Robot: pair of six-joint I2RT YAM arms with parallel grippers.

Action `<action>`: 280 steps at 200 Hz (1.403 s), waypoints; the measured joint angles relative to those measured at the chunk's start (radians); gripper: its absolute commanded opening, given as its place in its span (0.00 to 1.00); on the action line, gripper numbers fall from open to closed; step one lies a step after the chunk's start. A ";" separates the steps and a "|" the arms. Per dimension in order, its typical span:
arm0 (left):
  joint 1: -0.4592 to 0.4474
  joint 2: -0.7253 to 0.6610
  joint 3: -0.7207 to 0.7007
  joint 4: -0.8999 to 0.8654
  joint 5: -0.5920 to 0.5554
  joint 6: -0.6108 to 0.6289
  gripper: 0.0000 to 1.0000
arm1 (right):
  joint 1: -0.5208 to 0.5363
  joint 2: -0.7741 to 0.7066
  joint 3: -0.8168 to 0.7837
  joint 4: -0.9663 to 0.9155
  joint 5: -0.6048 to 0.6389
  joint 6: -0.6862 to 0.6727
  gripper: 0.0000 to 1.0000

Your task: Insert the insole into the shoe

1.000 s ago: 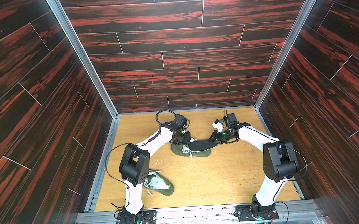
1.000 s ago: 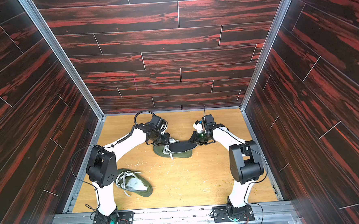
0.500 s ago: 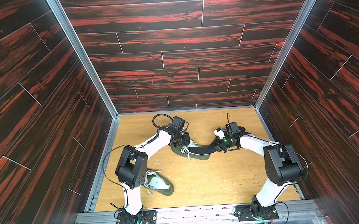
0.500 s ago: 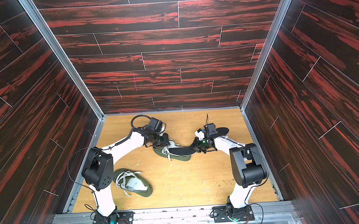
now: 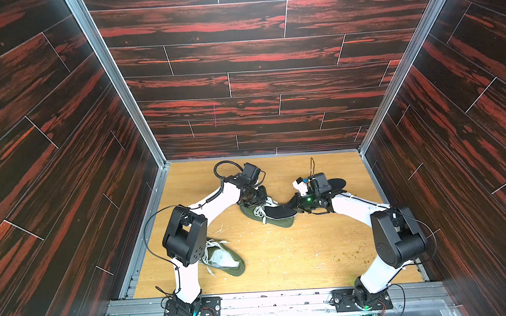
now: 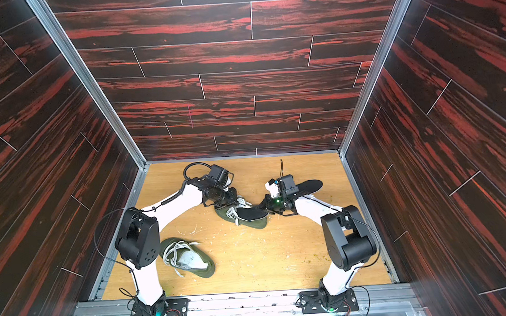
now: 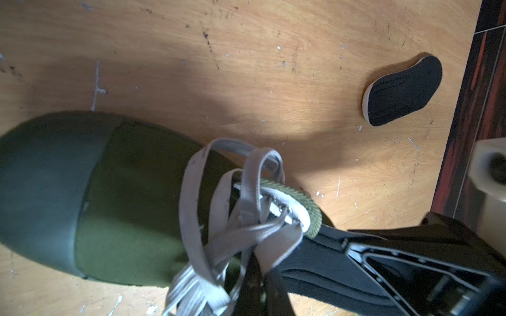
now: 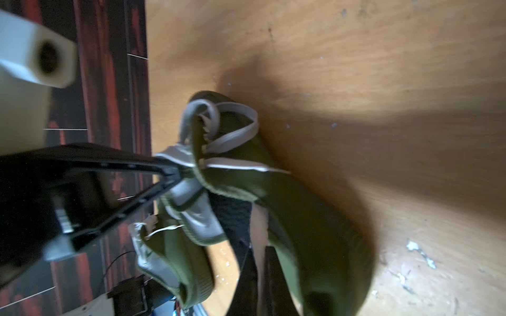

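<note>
Left gripper (image 8: 175, 171) is pinched shut on the lace-side edge of the olive canvas shoe (image 7: 123, 197), up by the tongue and the loose grey laces (image 7: 241, 219). Presumably this lifts the throat open and stops the shoe sliding on the wooden table (image 5: 280, 252) while the other arm pushes. Right gripper (image 5: 294, 204) has its jaws closed narrow on the rear end of the black insole (image 5: 278, 213), a flat pinch suited to a thin, floppy part. Insole position: the forward end passes under the laces and collar into the shoe, and the heel part lies over the opening, in line with the shoe's length. How deep the toe end reaches can't be seen, since the upper hides it. Judged as mid-insertion, with the heel not yet seated. The next move probably needs a low push toward the toe cap, then a press down at the heel. The risk is that the insole buckles or catches on the laces. A second black insole (image 7: 402, 93) lies flat near the far wall, well apart. A second olive shoe (image 5: 224, 258) sits by the left arm's base, untouched.
</note>
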 measured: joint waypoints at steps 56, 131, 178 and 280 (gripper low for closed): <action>0.011 -0.001 -0.011 0.021 -0.002 -0.072 0.00 | 0.056 0.027 -0.004 0.091 0.028 0.033 0.04; 0.030 -0.116 -0.173 0.141 -0.067 -0.345 0.00 | 0.093 -0.112 -0.071 0.087 0.175 0.033 0.04; 0.016 -0.142 -0.181 0.121 -0.121 -0.428 0.00 | 0.165 -0.111 -0.119 0.121 0.250 0.031 0.04; 0.010 -0.144 -0.213 0.082 -0.232 -0.498 0.00 | 0.173 -0.060 -0.174 0.326 0.187 0.241 0.05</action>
